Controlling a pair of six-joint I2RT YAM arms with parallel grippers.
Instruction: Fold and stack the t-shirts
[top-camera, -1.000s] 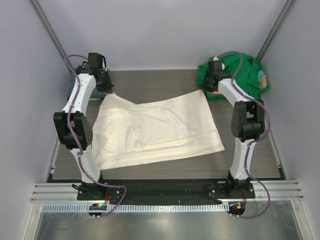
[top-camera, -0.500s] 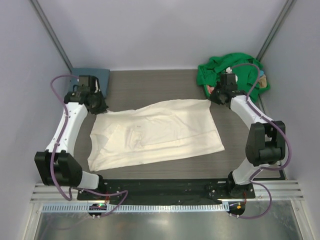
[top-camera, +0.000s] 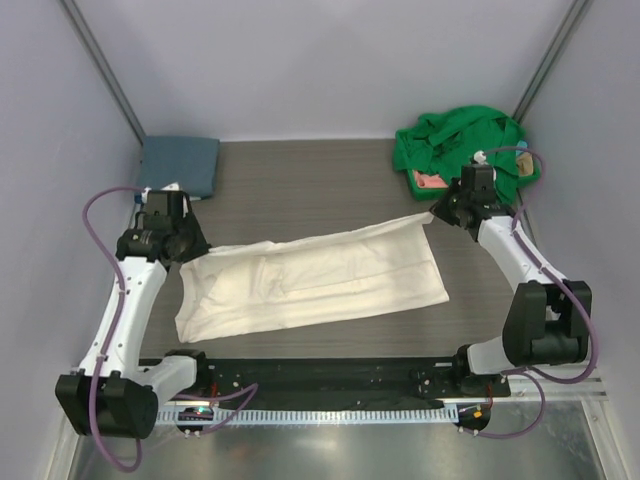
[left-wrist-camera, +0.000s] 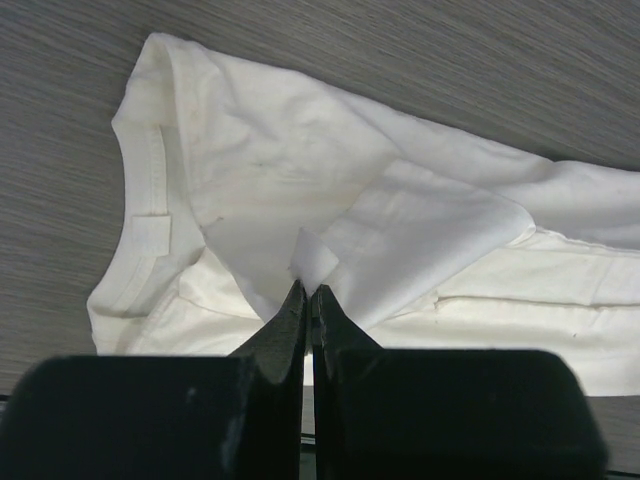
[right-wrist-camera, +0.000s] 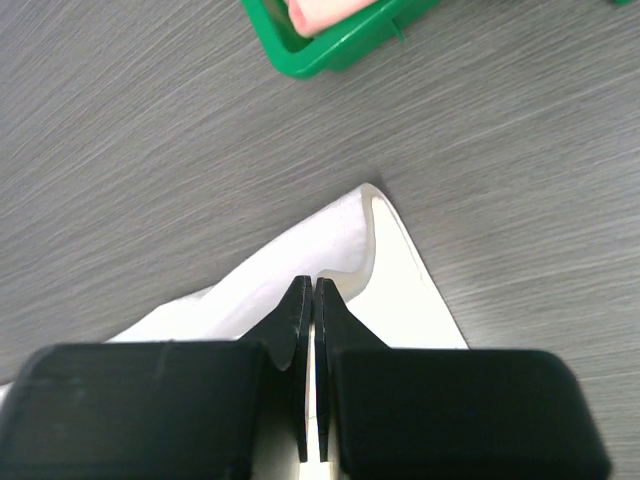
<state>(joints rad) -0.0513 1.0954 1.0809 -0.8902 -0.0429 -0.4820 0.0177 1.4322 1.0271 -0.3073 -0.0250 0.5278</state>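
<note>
The large cream-white t-shirt (top-camera: 310, 280) lies spread across the middle of the table, its far edge folded toward the near side. My left gripper (top-camera: 193, 243) is shut on its far left corner, and the left wrist view shows the fabric (left-wrist-camera: 380, 220) pinched at the fingertips with the collar (left-wrist-camera: 150, 200) to the left. My right gripper (top-camera: 440, 212) is shut on the far right corner of the shirt (right-wrist-camera: 340, 240). A folded slate-blue t-shirt (top-camera: 180, 165) lies at the far left corner. A bright green t-shirt (top-camera: 460, 140) is heaped at the far right.
A rigid green tray (right-wrist-camera: 330, 40) with something pink (top-camera: 432, 179) inside sits under the green heap at the far right. Purple cables loop off both arms. Walls close in the table on the left, right and far sides.
Both grippers have pulled the shirt's far edge toward the near side, folding it narrower. The left arm's move has uncovered the slate-blue shirt at the far left.
</note>
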